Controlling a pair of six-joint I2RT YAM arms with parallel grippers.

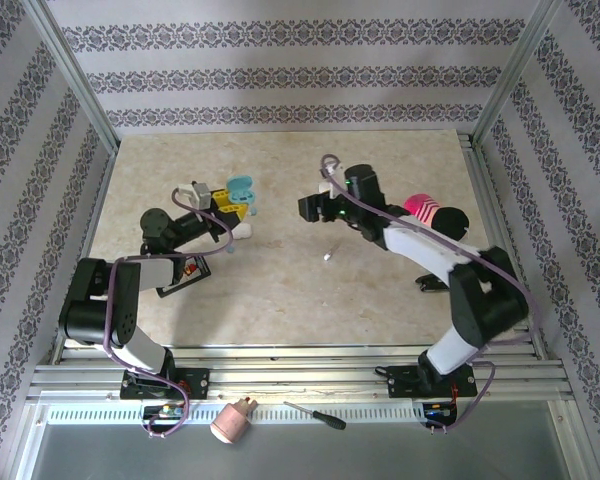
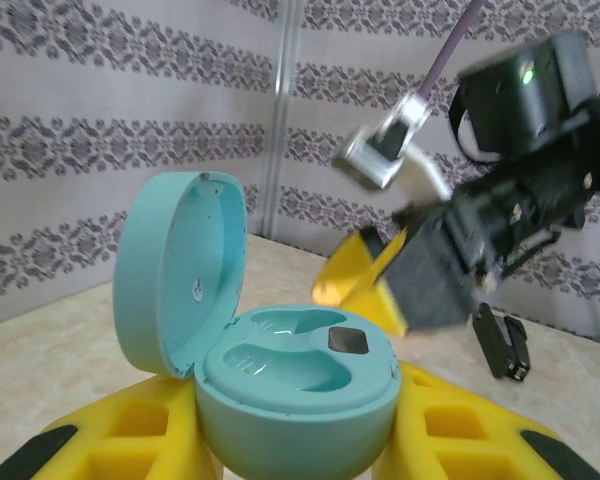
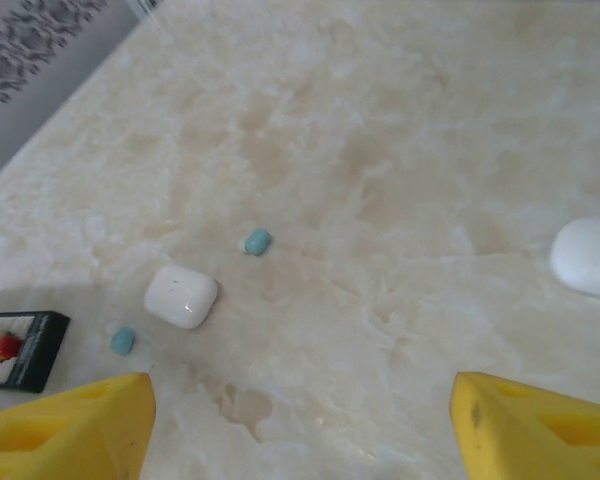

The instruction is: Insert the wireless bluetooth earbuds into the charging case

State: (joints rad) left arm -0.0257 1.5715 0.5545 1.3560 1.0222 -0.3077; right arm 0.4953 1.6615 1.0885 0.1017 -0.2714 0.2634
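The turquoise charging case (image 2: 298,395) stands with its lid (image 2: 175,265) swung open to the left and both wells empty. My left gripper (image 2: 295,445) is shut on its base, one yellow finger on each side. From above, the case (image 1: 241,187) sits at the left gripper (image 1: 225,206). My right gripper (image 3: 302,392) is open above bare table, its yellow fingers (image 3: 70,425) wide apart. Two small teal earbuds (image 3: 257,241) (image 3: 123,340) lie on the table ahead of it, either side of a white case (image 3: 181,296). The right gripper (image 1: 308,208) hovers mid-table.
A rounded white object (image 3: 590,258) lies at the right edge. A black box (image 3: 20,348) rests at the left, near the left arm (image 1: 185,270). A pink and black item (image 1: 425,210) sits behind the right arm. A tiny white piece (image 1: 329,257) lies mid-table.
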